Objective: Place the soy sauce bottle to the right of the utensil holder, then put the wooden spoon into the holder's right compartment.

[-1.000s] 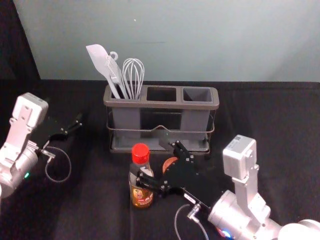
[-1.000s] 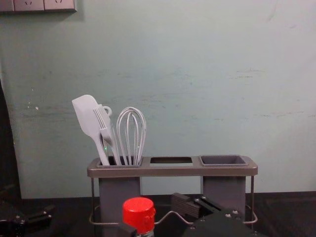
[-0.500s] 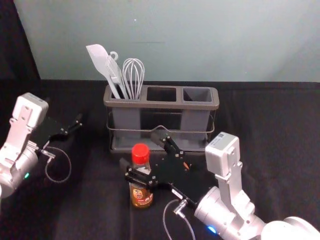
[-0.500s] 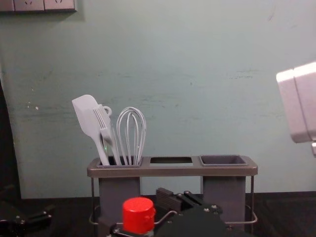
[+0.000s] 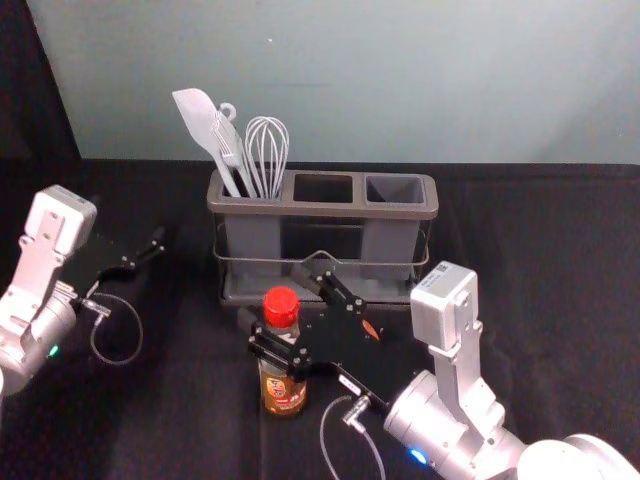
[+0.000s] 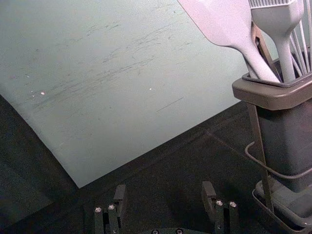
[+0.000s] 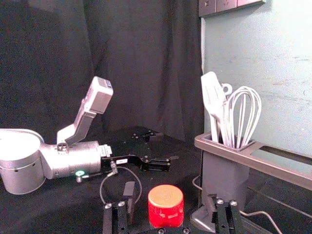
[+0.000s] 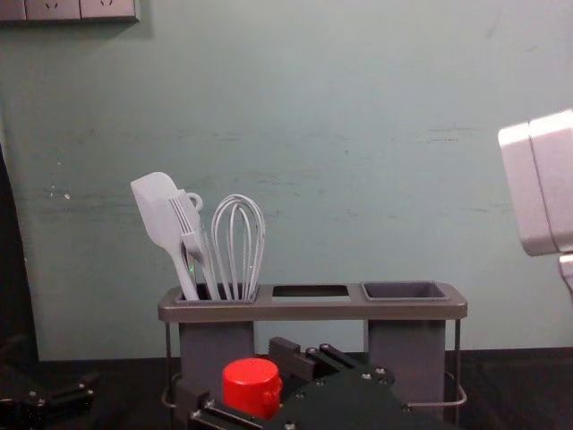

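Note:
My right gripper (image 5: 273, 296) reaches in from the right in the head view, its fingers around the soy sauce bottle (image 5: 283, 392). In the right wrist view, my right gripper (image 7: 169, 196) is open, the red cap (image 7: 165, 204) between its fingers with gaps on both sides. The bottle stands upright before the utensil holder (image 5: 322, 208). An orange-brown patch (image 5: 371, 330), perhaps the wooden spoon, peeks out by the right gripper, mostly hidden. My left gripper (image 5: 128, 228) stays parked at the left; in the left wrist view my left gripper (image 6: 164, 191) is open and holds nothing.
A white spatula (image 8: 159, 210), a brush and a whisk (image 8: 237, 242) stand in the holder's left compartment. Its right compartment (image 8: 405, 291) has a visible opening. A pale wall (image 5: 350, 80) rises behind the dark tabletop (image 5: 540, 280).
My right gripper has moved left and its fingers have come around the bottle. The orange-brown patch shows at another spot beside the gripper. The left arm and the bottle have not moved.

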Robot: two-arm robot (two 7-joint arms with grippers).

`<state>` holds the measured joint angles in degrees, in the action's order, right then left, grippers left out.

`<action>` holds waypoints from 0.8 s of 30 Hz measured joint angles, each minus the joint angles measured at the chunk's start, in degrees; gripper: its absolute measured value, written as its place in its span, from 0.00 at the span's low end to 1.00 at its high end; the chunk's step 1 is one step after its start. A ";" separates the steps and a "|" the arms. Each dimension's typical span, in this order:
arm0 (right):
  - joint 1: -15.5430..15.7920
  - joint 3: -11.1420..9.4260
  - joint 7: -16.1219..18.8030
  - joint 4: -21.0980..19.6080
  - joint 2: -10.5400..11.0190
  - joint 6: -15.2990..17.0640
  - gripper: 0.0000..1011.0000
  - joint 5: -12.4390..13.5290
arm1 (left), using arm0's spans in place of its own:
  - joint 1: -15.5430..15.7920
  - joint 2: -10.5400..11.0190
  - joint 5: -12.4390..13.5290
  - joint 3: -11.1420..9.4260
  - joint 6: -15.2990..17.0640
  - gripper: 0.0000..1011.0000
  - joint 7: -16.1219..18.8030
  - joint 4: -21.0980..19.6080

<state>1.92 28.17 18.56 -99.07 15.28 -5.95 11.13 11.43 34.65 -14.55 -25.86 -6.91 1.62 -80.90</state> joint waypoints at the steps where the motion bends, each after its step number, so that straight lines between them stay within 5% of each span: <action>1: 0.02 -0.07 0.08 0.00 -0.07 0.05 0.85 -0.08 | 0.00 0.00 0.00 0.00 0.00 0.99 0.00 0.00; 17: -0.03 -0.59 1.20 0.21 -0.69 1.07 0.38 -1.14 | 0.00 0.00 0.00 0.00 0.00 0.99 0.00 0.00; 24: 0.19 -1.32 1.95 -1.59 0.02 1.21 0.38 -0.60 | 0.00 0.00 0.00 0.00 0.00 0.99 0.00 0.00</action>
<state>2.11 26.85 20.51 -100.66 15.31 -4.75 10.52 11.43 34.64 -14.55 -25.86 -6.90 1.62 -80.90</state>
